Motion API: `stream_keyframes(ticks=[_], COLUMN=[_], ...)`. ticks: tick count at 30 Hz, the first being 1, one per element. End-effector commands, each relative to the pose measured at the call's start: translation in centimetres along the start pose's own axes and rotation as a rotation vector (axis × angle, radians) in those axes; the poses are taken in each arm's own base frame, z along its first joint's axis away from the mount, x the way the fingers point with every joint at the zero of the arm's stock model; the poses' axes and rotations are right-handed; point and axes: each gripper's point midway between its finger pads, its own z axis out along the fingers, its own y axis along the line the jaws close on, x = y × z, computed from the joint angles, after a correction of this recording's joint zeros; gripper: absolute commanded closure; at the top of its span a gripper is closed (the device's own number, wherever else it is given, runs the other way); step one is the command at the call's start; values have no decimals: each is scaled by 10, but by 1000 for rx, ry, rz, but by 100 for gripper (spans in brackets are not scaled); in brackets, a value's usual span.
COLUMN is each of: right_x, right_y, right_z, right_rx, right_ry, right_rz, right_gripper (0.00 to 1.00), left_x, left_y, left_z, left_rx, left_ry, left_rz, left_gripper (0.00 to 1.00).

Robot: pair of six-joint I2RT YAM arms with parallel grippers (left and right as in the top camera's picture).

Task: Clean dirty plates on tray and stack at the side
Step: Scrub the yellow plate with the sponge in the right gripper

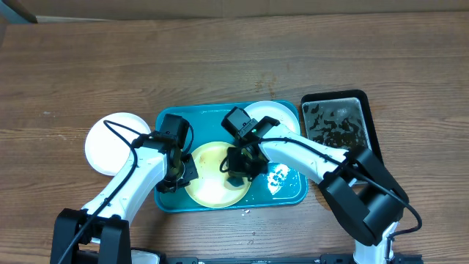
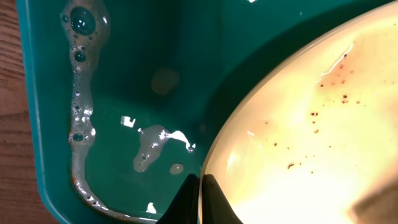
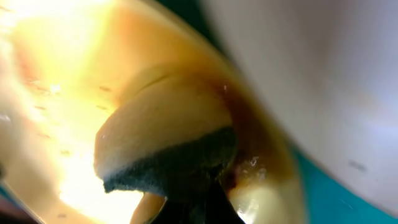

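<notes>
A pale yellow plate lies in the teal tray, with brown specks on it. My left gripper is shut on this plate's left rim, one finger on each side of the edge. My right gripper is over the plate's right part, shut on a yellow sponge with a dark scouring side that presses on the plate near a brown smear. A white plate lies in the tray's far right corner. Another white plate sits on the table left of the tray.
A narrow black tray of dark water stands right of the teal tray. Soapy foam lies on the teal tray's right side, and foam and water line its left corner. Wooden table surrounds everything.
</notes>
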Motion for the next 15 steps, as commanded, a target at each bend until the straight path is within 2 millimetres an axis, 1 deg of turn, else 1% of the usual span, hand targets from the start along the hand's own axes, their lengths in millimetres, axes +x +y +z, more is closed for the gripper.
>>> stream_keyframes(ticks=[1,5,8,10,13,15], right_x=[-1,-9,-17,-23,-31,-32], right_y=[-68,-68,-58,-45,-16,0], right_z=[19,15,3,-10,-35,-49], right_rx=[293,292,263,228,129,68], right_ry=[-41,-64,-90,-115,-149,-163], right_rz=[47,55,54,29,-60,-100], right_gripper=[96,96,96,96,96,96], left_x=[-6,-6,-6,-6,-6,-6], left_y=[9,9,9,9,9,8], left_z=[-1,-1,-1,-1,-1,-1], left_rx=[-51,-50,-50,-50,-50,-50], left_ry=[-27,-26,-26,-26,-28,-27], left_rz=[-27,-27,-27,-27,-27,-27], left_gripper=[96,96,96,96,96,96])
